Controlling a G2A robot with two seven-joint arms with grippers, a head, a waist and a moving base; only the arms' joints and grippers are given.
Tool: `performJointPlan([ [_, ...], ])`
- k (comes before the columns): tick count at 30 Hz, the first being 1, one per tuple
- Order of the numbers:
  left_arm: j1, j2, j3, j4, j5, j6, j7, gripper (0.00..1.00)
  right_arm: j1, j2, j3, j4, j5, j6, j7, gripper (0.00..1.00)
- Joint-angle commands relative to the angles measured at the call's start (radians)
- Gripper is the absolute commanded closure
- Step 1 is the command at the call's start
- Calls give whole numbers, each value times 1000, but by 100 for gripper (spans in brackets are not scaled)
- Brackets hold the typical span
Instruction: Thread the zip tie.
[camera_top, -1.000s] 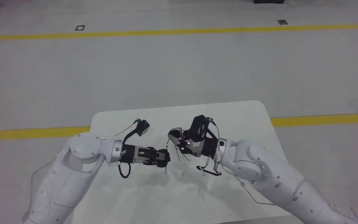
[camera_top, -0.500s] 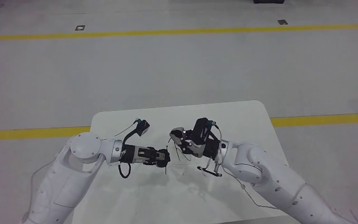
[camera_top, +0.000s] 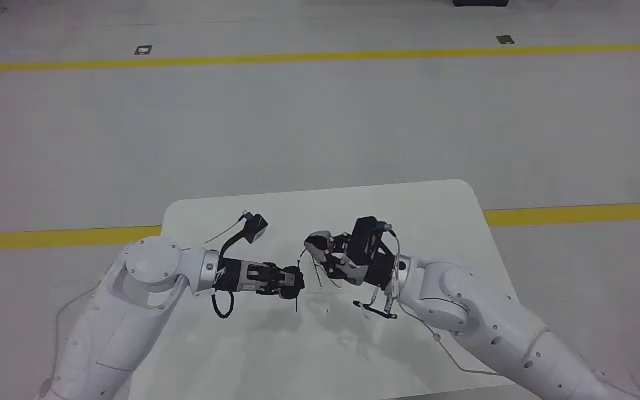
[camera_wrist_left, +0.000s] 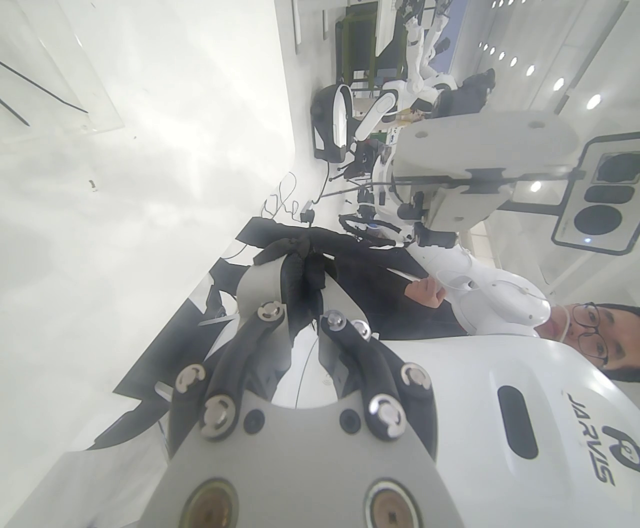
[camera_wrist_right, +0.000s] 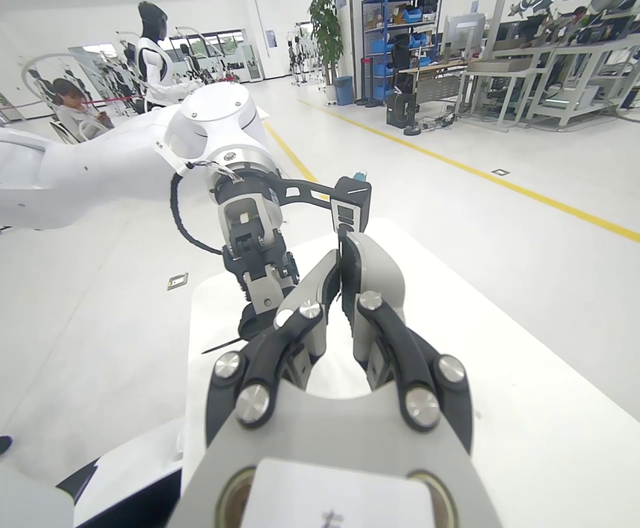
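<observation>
The zip tie is a thin black strip. One end (camera_top: 297, 300) sticks out from my left gripper (camera_top: 294, 281), which is shut on it above the middle of the white table (camera_top: 430, 210). In the right wrist view that end (camera_wrist_right: 220, 346) juts out sideways from the left gripper (camera_wrist_right: 257, 320). My right gripper (camera_wrist_right: 341, 260) is shut, with a thin black strip pinched edge-on between its pads. From above, the right gripper (camera_top: 313, 246) sits just right of and slightly beyond the left one, tips nearly meeting. The left gripper's (camera_wrist_left: 300, 265) black pads are pressed together.
A clear plastic tray (camera_wrist_left: 75, 60) holding spare black zip ties (camera_wrist_left: 50, 92) lies on the table beyond the left gripper. The table's rounded far edge and right side are bare white surface. Grey floor with yellow lines surrounds the table.
The right wrist has turned and shifted slightly toward the near edge, its gripper tip staying close to the left gripper. The left arm has held still.
</observation>
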Motion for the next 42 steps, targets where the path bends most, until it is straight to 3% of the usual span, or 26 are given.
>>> performJointPlan([
  [1, 0, 0, 0, 0, 0, 0, 0, 100, 8, 7, -13, 4, 4, 0, -12, 100],
  [20, 0, 0, 0, 0, 0, 0, 0, 100, 102, 84, -152, 28, 12, 0, -164, 100],
  [36, 0, 0, 0, 0, 0, 0, 0, 100, 190, 106, -249, 52, 17, 0, -230, 100],
  [42, 0, 0, 0, 0, 0, 0, 0, 100, 192, 107, -251, 52, 16, 0, -230, 100],
])
